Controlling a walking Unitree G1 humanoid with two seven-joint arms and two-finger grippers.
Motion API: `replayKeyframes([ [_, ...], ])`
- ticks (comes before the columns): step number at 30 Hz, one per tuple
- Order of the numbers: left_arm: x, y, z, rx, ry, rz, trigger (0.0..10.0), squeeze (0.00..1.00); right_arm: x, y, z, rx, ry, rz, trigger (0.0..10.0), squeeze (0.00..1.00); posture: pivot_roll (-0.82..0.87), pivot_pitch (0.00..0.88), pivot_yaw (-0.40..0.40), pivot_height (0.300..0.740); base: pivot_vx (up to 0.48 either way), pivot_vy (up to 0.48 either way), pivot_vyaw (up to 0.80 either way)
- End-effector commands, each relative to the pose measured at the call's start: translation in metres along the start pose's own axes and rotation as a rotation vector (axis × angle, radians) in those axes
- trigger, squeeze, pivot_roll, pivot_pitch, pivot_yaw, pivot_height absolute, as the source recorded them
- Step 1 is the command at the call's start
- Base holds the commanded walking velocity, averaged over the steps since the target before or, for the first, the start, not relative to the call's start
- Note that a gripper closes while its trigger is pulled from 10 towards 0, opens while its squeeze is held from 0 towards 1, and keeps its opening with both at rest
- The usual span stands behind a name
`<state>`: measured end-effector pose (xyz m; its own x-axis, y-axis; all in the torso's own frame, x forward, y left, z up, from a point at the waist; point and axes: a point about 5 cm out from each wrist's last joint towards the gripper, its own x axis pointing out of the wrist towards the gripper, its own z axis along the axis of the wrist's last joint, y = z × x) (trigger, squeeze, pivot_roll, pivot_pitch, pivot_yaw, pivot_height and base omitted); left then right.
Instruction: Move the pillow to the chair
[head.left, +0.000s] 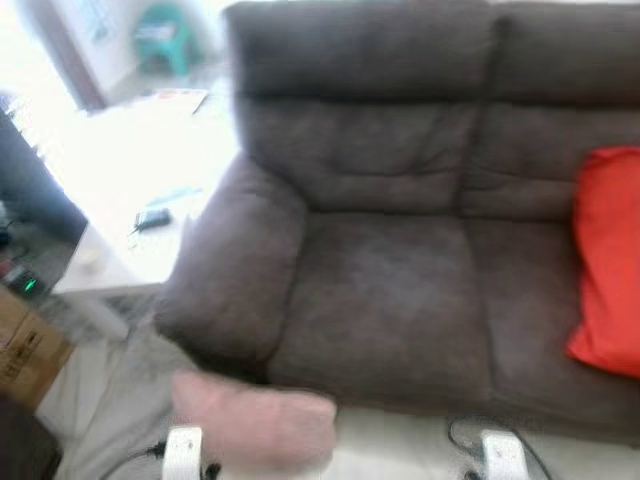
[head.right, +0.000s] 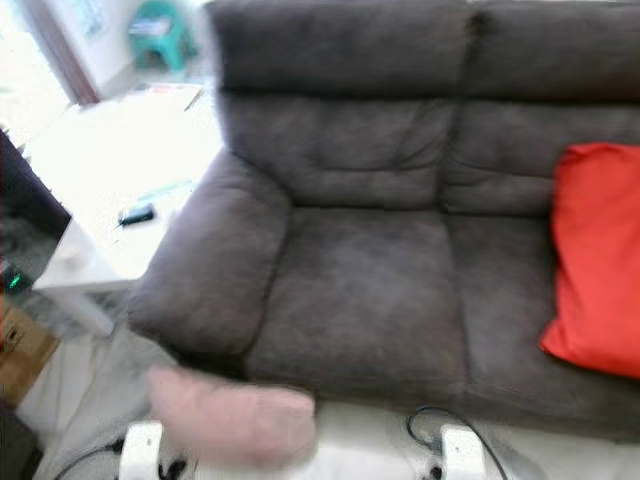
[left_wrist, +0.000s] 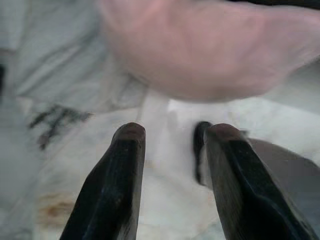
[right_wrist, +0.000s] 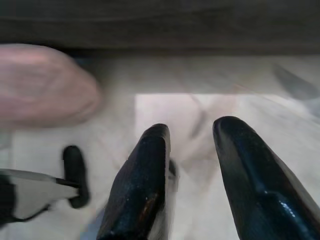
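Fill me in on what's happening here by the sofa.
The robot stands facing a dark grey sofa. A pink pillow lies low in front of the sofa's left arm, just ahead of the left gripper, whose fingers are open with nothing between them. The right gripper is open too. A red cushion rests on the sofa's right seat.

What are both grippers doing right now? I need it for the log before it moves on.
Left gripper: open, empty, just short of the pink pillow.
Right gripper: open, empty, over the floor.
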<state>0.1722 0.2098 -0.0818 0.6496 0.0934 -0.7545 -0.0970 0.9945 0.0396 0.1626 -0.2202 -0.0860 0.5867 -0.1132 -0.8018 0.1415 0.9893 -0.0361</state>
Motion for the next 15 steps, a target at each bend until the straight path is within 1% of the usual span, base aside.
replayKeyframes([
  [1,-0.0006,-0.0031,-0.0038,-0.003,0.014,-0.007,10.0,0.00,-0.0029,-0.0080,-0.0091,0.001,0.027,-0.020,10.0,0.00,0.00,0.074,0.049,0.740,0.000,0.311,0.00],
  [4,-0.0005,-0.0027,-0.0033,-0.003,0.013,-0.008,10.0,0.00,-0.0030,-0.0081,-0.0096,0.009,0.029,-0.023,10.0,0.00,0.00,0.074,0.048,0.740,0.000,0.312,0.00],
  [9,0.0006,-0.0017,0.0017,0.040,-0.002,-0.024,10.0,0.00,-0.0026,-0.0083,-0.0073,0.034,0.015,-0.030,10.0,0.00,0.00,0.071,0.048,0.740,0.000,0.313,0.00],
  [15,0.0013,0.0004,0.0040,0.043,-0.001,-0.019,10.0,0.00,-0.0023,-0.0082,-0.0063,0.031,0.013,-0.033,10.0,0.00,0.00,0.066,0.050,0.740,0.000,0.312,0.00],
])
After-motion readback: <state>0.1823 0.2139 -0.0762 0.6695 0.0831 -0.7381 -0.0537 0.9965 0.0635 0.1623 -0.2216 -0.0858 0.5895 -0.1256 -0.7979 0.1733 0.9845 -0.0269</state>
